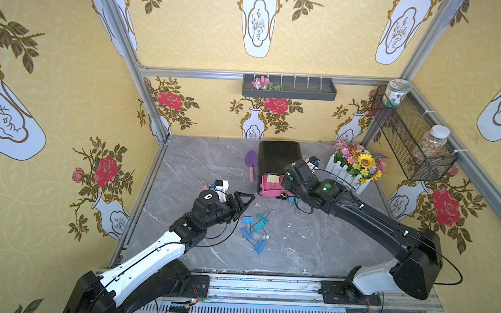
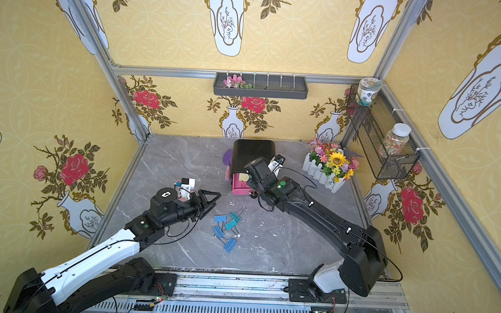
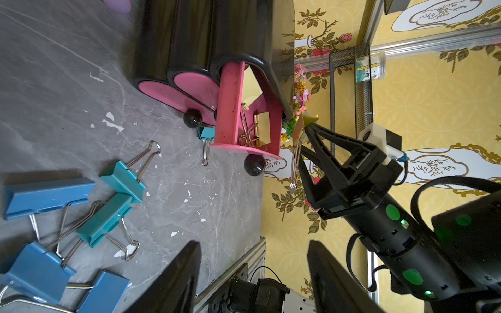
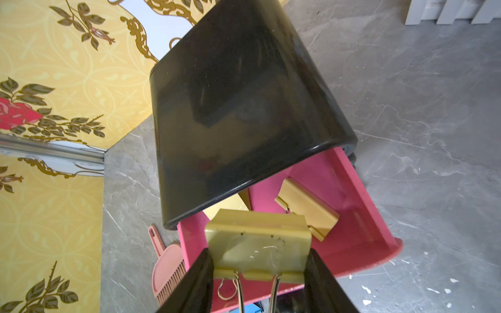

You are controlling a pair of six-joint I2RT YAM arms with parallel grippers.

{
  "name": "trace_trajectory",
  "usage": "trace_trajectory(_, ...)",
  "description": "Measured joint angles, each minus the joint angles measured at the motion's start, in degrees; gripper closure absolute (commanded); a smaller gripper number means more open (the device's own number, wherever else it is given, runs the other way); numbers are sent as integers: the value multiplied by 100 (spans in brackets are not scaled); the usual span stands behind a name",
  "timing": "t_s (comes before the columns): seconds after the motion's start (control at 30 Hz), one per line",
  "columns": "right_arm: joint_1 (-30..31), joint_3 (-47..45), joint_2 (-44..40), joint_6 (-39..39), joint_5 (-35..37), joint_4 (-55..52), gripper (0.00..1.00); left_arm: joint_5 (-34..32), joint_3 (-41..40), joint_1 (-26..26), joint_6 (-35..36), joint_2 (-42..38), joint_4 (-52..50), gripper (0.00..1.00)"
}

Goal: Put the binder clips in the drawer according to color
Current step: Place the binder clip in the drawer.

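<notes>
The black cabinet point(image 1: 277, 157) stands at the back of the table with its top pink drawer point(image 4: 352, 189) pulled out. Two pale yellow binder clips lie inside. My right gripper point(image 4: 259, 260) hangs over that drawer, shut on another pale yellow clip point(image 4: 257, 244) by its sides, wire handles pointing down. Blue clips point(image 3: 46, 195) and teal clips point(image 3: 105, 219) lie in a loose heap point(image 1: 254, 228) mid-table. A teal clip point(image 3: 207, 132) lies below the drawer's front. My left gripper point(image 3: 253, 246) hovers beside the heap, open and empty.
A purple trowel point(image 1: 251, 163) and a pink hand brush point(image 4: 168, 271) lie left of the cabinet. A white flower box point(image 1: 353, 165) stands at the back right. A wire basket point(image 1: 412, 136) with jars hangs on the right wall, and a grey tray point(image 1: 289, 87) on the back wall.
</notes>
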Motion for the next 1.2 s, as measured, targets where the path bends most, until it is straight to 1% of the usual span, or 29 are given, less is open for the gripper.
trace_trajectory(0.17,133,15,42,518,319,-68,61,26,-59,0,-22,-83,24,32)
trace_trajectory(0.33,389,63,61,1078,752,-133,60,72,-146,0,-42,-166,127,31)
trace_trajectory(0.43,501,74,61,1403,994,-256,57,92,-192,0,-61,-210,168,31)
trace_trajectory(0.67,645,81,57,2168,1486,-476,57,155,-201,9,-61,-203,275,31)
trace_trajectory(0.9,697,76,186,2699,1703,-514,56,240,-216,28,-63,-184,415,31)
trace_trajectory(1.2,695,142,363,3029,1832,-498,53,326,-264,79,-140,-195,474,30)
